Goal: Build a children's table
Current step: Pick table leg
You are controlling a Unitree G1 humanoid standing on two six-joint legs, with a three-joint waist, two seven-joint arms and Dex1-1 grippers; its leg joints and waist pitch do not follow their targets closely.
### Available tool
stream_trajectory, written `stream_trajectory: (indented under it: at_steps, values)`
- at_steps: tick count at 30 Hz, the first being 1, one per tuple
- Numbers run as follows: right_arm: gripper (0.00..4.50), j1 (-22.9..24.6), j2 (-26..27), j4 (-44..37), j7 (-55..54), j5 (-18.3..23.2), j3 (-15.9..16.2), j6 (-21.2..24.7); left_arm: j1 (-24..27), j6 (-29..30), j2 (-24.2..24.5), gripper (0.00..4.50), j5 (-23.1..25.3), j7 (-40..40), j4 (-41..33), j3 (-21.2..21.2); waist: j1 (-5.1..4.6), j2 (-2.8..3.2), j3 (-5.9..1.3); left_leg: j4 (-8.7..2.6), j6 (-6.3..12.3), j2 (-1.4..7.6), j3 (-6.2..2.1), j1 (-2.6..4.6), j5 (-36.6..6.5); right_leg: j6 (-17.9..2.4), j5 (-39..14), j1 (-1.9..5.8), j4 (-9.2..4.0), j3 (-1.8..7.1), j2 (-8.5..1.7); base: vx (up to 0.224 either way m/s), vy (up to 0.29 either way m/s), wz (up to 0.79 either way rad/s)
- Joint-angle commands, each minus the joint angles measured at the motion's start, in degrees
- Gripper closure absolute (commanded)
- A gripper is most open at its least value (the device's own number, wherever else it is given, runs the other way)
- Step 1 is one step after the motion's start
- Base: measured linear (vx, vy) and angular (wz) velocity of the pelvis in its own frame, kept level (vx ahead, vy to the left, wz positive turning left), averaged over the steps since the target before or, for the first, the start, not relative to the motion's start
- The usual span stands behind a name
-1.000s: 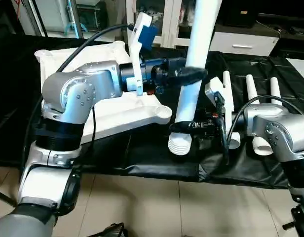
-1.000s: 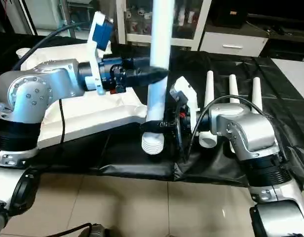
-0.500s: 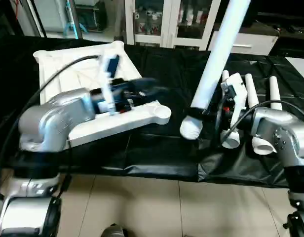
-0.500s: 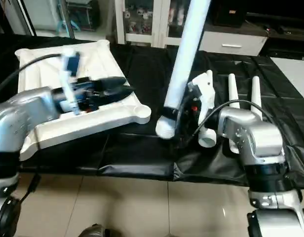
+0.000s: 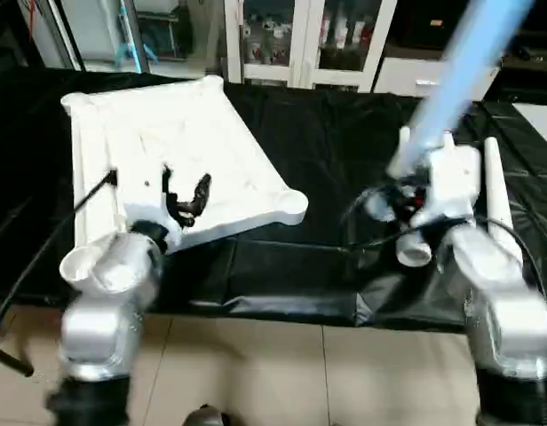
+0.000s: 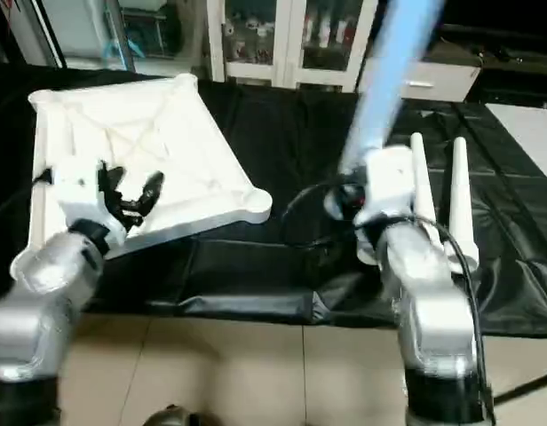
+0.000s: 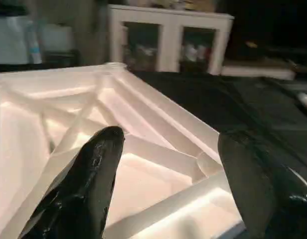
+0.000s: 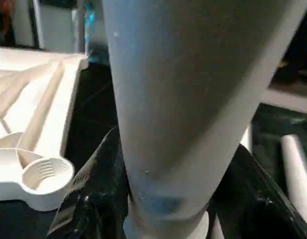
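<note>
The white tabletop [image 5: 180, 133] lies ribbed side up on the black-covered table, its round corner socket [image 8: 46, 174] nearest the middle. My left gripper [image 5: 186, 197] hovers open over the tabletop's near edge, with nothing between its black fingers [image 7: 88, 184]. My right gripper [image 8: 173, 204] is shut on a long white leg [image 5: 460, 71], which slants up and away to the right. It holds the leg close to the thick lower end.
Two more white legs [image 6: 424, 191] [image 6: 460, 195] lie side by side on the black cover [image 5: 327, 151], beside and behind my right arm. The table's front edge is near, with tiled floor [image 5: 282, 373] below. White cabinets [image 5: 291, 40] stand behind.
My left gripper drew back left to the tabletop's near edge. The right gripper swung the leg from upright to slanting up to the right.
</note>
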Motion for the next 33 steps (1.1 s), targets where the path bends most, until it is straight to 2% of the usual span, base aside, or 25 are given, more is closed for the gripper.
stream_trajectory:
  at_steps: [1, 2, 4, 6, 7, 8, 10, 12, 15, 16, 17, 22, 25, 26, 27, 28, 29, 30, 31, 32, 33]
  values:
    - [2.64, 0.49, 1.43, -2.00, 0.41, 2.37, -0.92, -0.73, 0.10, -1.05, -0.12, 1.03, 1.50, 1.60, -0.23, -0.57, -0.30, 0.37, -3.85, -5.05, -4.18, 1.92, -1.31, 1.44, -16.72, -5.49, -11.65, 1.32, -5.33, 2.52, -3.72, 0.000, 0.000, 0.00]
    - [2.64, 1.58, 2.56, -2.49, 0.65, 3.23, -0.50, -0.29, -0.07, -2.52, -0.41, 1.03, 2.22, 1.24, 0.44, -1.81, -0.63, 0.14, -3.66, -5.15, -3.46, 1.76, -1.33, 1.26, -16.87, -4.95, -13.19, 1.26, -5.69, 2.49, -3.69, 0.000, 0.000, 0.00]
    - [2.64, 2.37, 2.50, -2.53, 0.74, 2.65, 0.62, -0.71, -0.57, -3.00, -0.78, 1.03, 3.19, 1.57, 0.72, -3.05, -0.73, 0.28, -3.68, -5.10, -3.62, 1.91, -1.30, 1.56, -17.17, -4.82, -14.00, 0.99, -5.83, 2.54, -3.65, 0.000, 0.000, 0.00]
    - [2.64, 2.79, 2.23, -1.83, 0.54, 1.58, 1.97, -1.43, -1.33, -3.13, -1.37, 1.03, 4.22, 2.18, 1.23, -4.10, -0.82, 0.32, -3.69, -5.13, -3.87, 1.91, -1.28, 1.47, -16.52, -4.99, -12.74, 1.08, -5.71, 2.55, -3.60, 0.000, 0.000, 0.00]
    - [2.64, 3.01, 1.96, -1.36, 0.72, 0.99, 3.01, -2.08, -1.71, -3.62, -1.71, 1.03, 5.06, 2.64, 1.56, -4.70, -0.82, 0.59, -3.76, -5.09, -3.97, 1.91, -1.32, 1.47, -16.18, -5.15, -12.00, 1.09, -5.58, 2.54, -3.60, 0.000, 0.000, 0.00]
    - [2.64, 3.09, 1.91, -1.16, 0.85, 0.56, 3.63, -2.55, -2.00, -3.77, -2.14, 1.03, 5.48, 3.07, 1.81, -4.99, -0.93, 0.41, -3.74, -5.09, -4.01, 1.89, -1.32, 1.36, -15.76, -5.21, -10.82, 1.21, -5.57, 2.51, -3.52, 0.000, 0.000, 0.00]
    - [2.64, 2.95, 1.84, -0.95, 0.46, -0.49, 4.25, -2.87, -2.24, -3.73, -2.59, 1.03, 5.59, 3.35, 2.02, -5.23, -0.98, 0.60, -3.87, -4.99, -4.01, 1.91, -1.31, 1.37, -14.99, -5.67, -9.06, 1.27, -5.41, 2.52, -3.61, 0.000, 0.000, 0.00]
    - [2.64, 2.76, 1.74, -0.72, -1.39, -2.59, 4.41, -2.61, -2.28, -3.96, -3.09, 1.03, 5.86, 3.45, 2.49, -5.84, -1.17, 0.62, -3.93, -4.94, -3.88, 1.88, -1.26, 1.33, -14.10, -6.30, -6.87, 1.40, -5.25, 2.49, -3.50, 0.000, 0.000, 0.00]
    - [2.64, 3.00, 1.86, -0.91, -1.27, -1.48, 3.45, -1.85, -2.08, -4.23, -3.15, 1.03, 6.45, 3.62, 2.38, -6.19, -1.26, 0.61, -4.14, -4.80, -3.41, 1.87, -1.25, 1.29, -12.30, -6.79, -3.52, 1.67, -4.94, 2.41, -3.47, 0.000, 0.000, 0.00]
    - [2.64, 3.14, 1.89, -1.01, -1.56, -1.06, 2.78, -1.55, -1.80, -4.18, -3.35, 1.03, 6.62, 3.87, 2.01, -6.13, -1.34, 0.83, -4.13, -4.79, -3.33, 1.88, -1.27, 1.30, -12.09, -6.89, -2.95, 1.66, -4.92, 2.39, -3.46, 0.000, 0.000, 0.00]
    - [2.64, 3.19, 1.84, -0.99, -1.72, -1.02, 2.65, -1.60, -1.70, -4.21, -3.50, 1.03, 6.68, 3.92, 1.90, -6.06, -1.47, 0.72, -4.14, -4.73, -3.18, 1.88, -1.23, 1.31, -12.01, -7.10, -2.23, 1.73, -4.90, 2.36, -3.44, 0.000, 0.000, 0.00]
    - [2.64, 3.17, 2.47, -0.95, -2.12, -0.28, 2.01, -1.28, -0.84, -4.13, -3.95, 1.03, 7.31, 4.23, 1.24, -6.44, -1.59, 0.62, -3.95, -4.84, -2.86, 1.91, -1.16, 1.40, -13.51, -7.30, -5.55, 1.67, -5.26, 2.41, -3.55, 0.000, 0.000, 0.00]
    - [2.64, 3.34, 2.47, -1.22, -1.84, -0.62, 2.21, -1.29, -0.71, -4.05, -3.97, 1.03, 7.67, 4.31, 0.99, -6.82, -1.74, 0.85, -3.92, -5.09, -4.17, 2.26, -1.57, 1.70, -14.41, -6.90, -5.84, 1.49, -5.15, 2.02, -2.86, 0.000, 0.000, 0.00]
    - [2.64, 3.68, 2.38, -1.40, -1.68, -0.68, 2.46, -1.25, -0.56, -3.93, -3.92, 1.03, 7.94, 4.33, 0.81, -7.04, -2.05, 1.14, -3.96, -5.32, -5.95, 2.82, -2.18, 2.17, -15.81, -6.59, -4.62, 1.41, -5.01, 1.38, -1.83, 0.000, 0.000, 0.00]
    - [2.64, 3.95, 2.30, -1.51, -1.63, -0.68, 2.62, -1.17, -0.44, -3.83, -3.97, 1.03, 7.98, 4.33, 0.70, -7.07, -2.46, 1.38, -3.91, -5.88, -6.64, 3.75, -2.98, 2.68, -17.28, -6.79, -2.89, 1.37, -4.81, 0.62, -0.86, 0.000, 0.000, 0.00]
    - [2.64, 3.96, 2.30, -1.52, -1.62, -0.67, 2.63, -1.16, -0.43, -3.83, -3.98, 1.03, 7.99, 4.32, 0.70, -7.07, -2.79, 1.74, -3.88, -6.75, -6.17, 5.25, -3.97, 3.32, -18.42, -7.38, -2.45, 1.09, -4.39, -0.04, -0.41, 0.000, 0.000, 0.00]
    - [2.64, 4.09, 2.35, -1.69, -1.60, -0.55, 2.73, -0.97, -0.37, -3.75, -3.96, 1.03, 8.11, 4.25, 0.71, -6.93, -3.71, 2.53, -4.04, -9.41, -2.07, 10.72, -6.94, 4.20, -18.92, -9.42, -1.01, 0.31, -1.31, -1.43, -1.10, 0.000, 0.000, 0.00]
    - [2.64, 4.09, 2.36, -1.71, -1.61, -0.53, 2.74, -0.96, -0.36, -3.74, -3.94, 1.03, 8.13, 4.23, 0.72, -6.91, -3.89, 2.72, -4.01, -9.87, -0.54, 11.66, -7.09, 4.15, -19.38, -9.79, -0.93, -0.06, -0.25, -1.78, -1.27, -0.004, -0.088, 0.08]
    - [2.64, 4.10, 2.37, -1.77, -1.65, -0.47, 2.76, -0.90, -0.35, -3.69, -3.90, 1.03, 8.17, 4.19, 0.74, -6.84, -4.18, 2.71, -4.03, -10.13, 1.09, 12.12, -6.95, 4.05, -19.56, -10.22, -0.58, -0.26, 0.57, -2.03, -1.47, -0.006, -0.144, 0.05]
    - [2.64, 4.14, 2.36, -1.91, -1.84, -0.53, 2.83, -0.64, -0.30, -3.49, -4.01, 1.03, 8.02, 4.11, 0.73, -6.63, -4.47, 2.45, -4.08, -10.24, 4.25, 12.14, -6.77, 3.81, -19.12, -11.95, 0.15, -0.50, 1.18, -2.01, -2.06, -0.006, -0.144, 0.05]
    - [2.64, 4.13, 2.44, -1.99, -1.98, -0.52, 2.78, -0.46, -0.33, -3.50, -4.06, 1.03, 8.07, 4.10, 0.76, -6.65, -4.43, 1.91, -4.12, -9.70, 7.30, 10.82, -5.63, 3.46, -20.13, -15.77, 1.44, -0.41, 0.67, -1.73, -2.70, -0.011, -0.199, 0.00]
